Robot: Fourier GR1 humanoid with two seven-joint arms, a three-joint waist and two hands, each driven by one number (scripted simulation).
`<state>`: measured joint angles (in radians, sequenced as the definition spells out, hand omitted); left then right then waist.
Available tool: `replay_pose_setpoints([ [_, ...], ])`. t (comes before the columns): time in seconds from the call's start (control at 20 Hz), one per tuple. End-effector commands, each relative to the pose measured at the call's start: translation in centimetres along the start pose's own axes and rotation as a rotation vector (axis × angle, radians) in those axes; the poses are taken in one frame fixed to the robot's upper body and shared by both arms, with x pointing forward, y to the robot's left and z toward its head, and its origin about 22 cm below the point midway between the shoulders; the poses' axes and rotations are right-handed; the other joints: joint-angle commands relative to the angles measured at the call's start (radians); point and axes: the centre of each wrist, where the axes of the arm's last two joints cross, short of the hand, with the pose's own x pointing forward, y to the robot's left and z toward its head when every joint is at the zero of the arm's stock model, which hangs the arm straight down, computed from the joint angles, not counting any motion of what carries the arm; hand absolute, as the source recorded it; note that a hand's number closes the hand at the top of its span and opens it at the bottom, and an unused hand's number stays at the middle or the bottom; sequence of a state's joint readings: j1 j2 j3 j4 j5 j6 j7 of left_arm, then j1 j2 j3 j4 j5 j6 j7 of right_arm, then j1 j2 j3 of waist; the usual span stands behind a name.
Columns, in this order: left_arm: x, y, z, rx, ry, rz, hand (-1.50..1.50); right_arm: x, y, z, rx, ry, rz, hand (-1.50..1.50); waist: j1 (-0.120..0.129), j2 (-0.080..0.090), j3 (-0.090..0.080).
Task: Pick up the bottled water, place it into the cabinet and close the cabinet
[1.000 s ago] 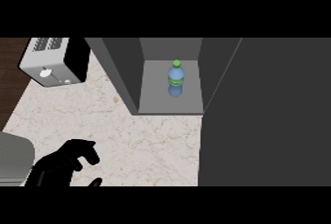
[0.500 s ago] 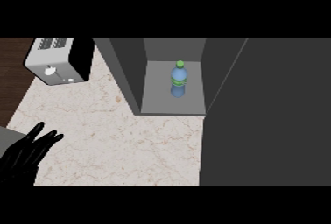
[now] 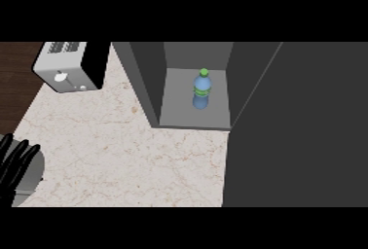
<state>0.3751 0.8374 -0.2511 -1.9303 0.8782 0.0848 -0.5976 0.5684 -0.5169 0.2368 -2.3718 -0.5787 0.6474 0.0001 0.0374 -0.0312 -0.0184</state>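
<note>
The bottled water (image 3: 203, 87), blue with a green cap, stands upright on the shelf inside the open grey cabinet (image 3: 195, 114). The cabinet's dark door (image 3: 302, 126) is swung open and fills the right side of the head view. My left hand (image 3: 16, 163) shows at the lower left edge, open with its fingers pointing up, far from the bottle and the cabinet. My right hand does not show.
A white and black toaster (image 3: 70, 65) stands at the counter's back left corner. The marble counter (image 3: 129, 155) stretches between my left hand and the cabinet. A grey object edges in under my left hand at the far left.
My left hand has drawn back to the lower left edge and opened, its fingers now straight. The bottle stays on the cabinet shelf.
</note>
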Motion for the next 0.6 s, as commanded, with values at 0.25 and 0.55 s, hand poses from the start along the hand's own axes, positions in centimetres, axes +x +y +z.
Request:
replay_pose_setpoints([
  [0.25,1.5,2.4,0.5,0.016,0.015,-0.001,-1.5,4.7,3.1,-3.8,0.129,0.013,0.256,1.5,0.001,-0.002,-0.005],
  [0.55,2.2,3.8,1.5,-0.003,0.044,-0.012,-1.5,3.1,3.3,-6.4,0.118,0.018,0.175,1.5,0.028,-0.002,-0.006],
])
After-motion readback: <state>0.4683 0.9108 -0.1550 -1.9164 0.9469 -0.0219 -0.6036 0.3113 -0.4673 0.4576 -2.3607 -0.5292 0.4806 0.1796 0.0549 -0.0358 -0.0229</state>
